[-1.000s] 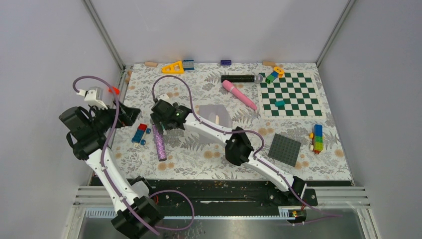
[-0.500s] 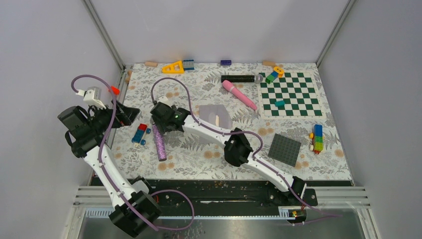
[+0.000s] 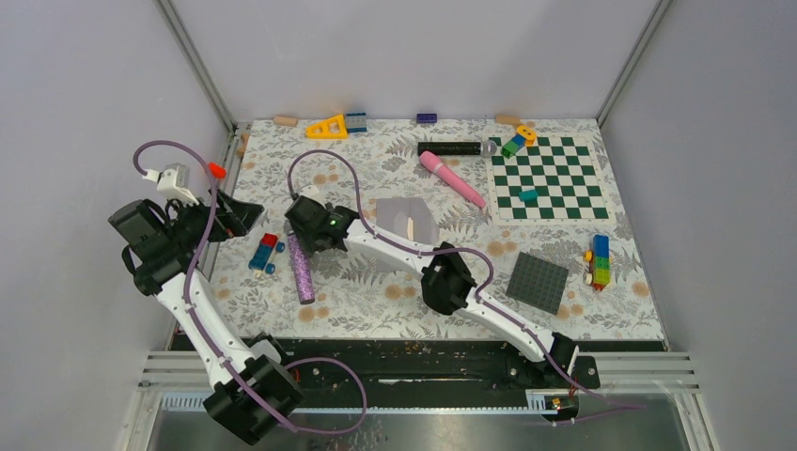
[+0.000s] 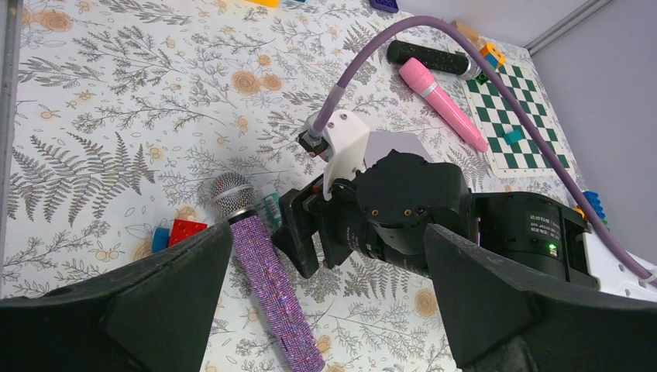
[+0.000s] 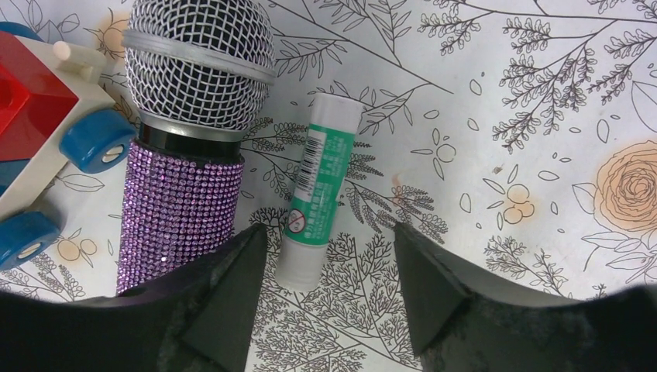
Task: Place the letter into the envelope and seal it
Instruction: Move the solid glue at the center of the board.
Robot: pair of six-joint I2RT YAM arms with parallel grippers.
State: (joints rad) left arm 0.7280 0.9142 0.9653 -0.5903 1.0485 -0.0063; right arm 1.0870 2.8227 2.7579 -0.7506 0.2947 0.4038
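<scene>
One dark grey studded square plate lies nearest you in the top view, at about 4 o'clock from the table's middle. Further out on the left half, a purple rhinestone microphone with a silver mesh head lies pointing toward 12 o'clock. A blue-and-red toy car sits just beside it at 9 o'clock.

Your right gripper points down at the microphone's head end. Its jaws are apart and nothing is clamped. They straddle the lower end of a white glue stick with a green label, which lies just beside the mesh head. One finger is close to the stick and the other stands well clear.

Your left gripper hangs at about 9 o'clock of the right one, over the table's left edge, jaws spread wide and empty.

You have the flat light grey paper envelope at 3 o'clock of the right gripper, lying flat on the floral cover with the right arm crossing its near edge. A small tan strip shows on it, and you cannot tell what that is.

Beyond it, at 1 o'clock, lies a pink cylinder, and the green-and-white checkerboard lies at 3 o'clock of that.
</scene>
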